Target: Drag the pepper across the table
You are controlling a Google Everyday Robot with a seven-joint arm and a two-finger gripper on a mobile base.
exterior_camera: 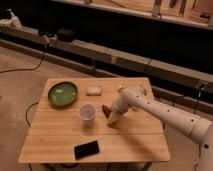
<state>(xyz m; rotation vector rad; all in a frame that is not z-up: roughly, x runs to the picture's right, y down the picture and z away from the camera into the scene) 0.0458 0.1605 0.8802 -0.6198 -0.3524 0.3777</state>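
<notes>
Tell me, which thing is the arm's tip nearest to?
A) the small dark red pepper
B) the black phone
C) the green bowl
A: the end effector sits low over the table right beside the pepper, next to the cup; the green bowl and the black phone lie well away from it.

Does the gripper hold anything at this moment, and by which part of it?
It cannot be told. The gripper is low over the table, right at the pepper's near end, but whether it has hold of it does not show.
</notes>
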